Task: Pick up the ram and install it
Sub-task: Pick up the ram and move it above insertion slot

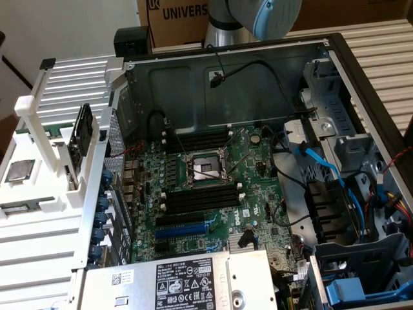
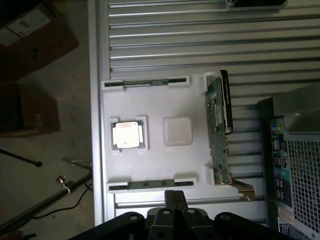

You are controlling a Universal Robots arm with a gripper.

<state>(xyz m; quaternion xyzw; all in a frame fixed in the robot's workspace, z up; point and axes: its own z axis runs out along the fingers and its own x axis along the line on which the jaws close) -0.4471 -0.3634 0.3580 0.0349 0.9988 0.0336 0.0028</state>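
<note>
Silver slatted metal tabletop (image 2: 200, 40) is carrying a large open grey metal computer case (image 1: 174, 84), with a green motherboard (image 1: 213, 187) lying inside. At the exterior view's left, a white plastic tray (image 2: 150, 107) is sitting beside the case. A green expansion card (image 2: 218, 125) is standing on edge in the tray. The ram (image 2: 150, 184), a long thin green stick, is resting on edge in the tray bracket nearest the black gripper (image 2: 175, 194), whose fingers are pressing together, holding nothing. A similar stick (image 2: 145, 82) is sitting in the opposite bracket. A square silver processor chip (image 2: 127, 135) is lying in a tray pocket.
</note>
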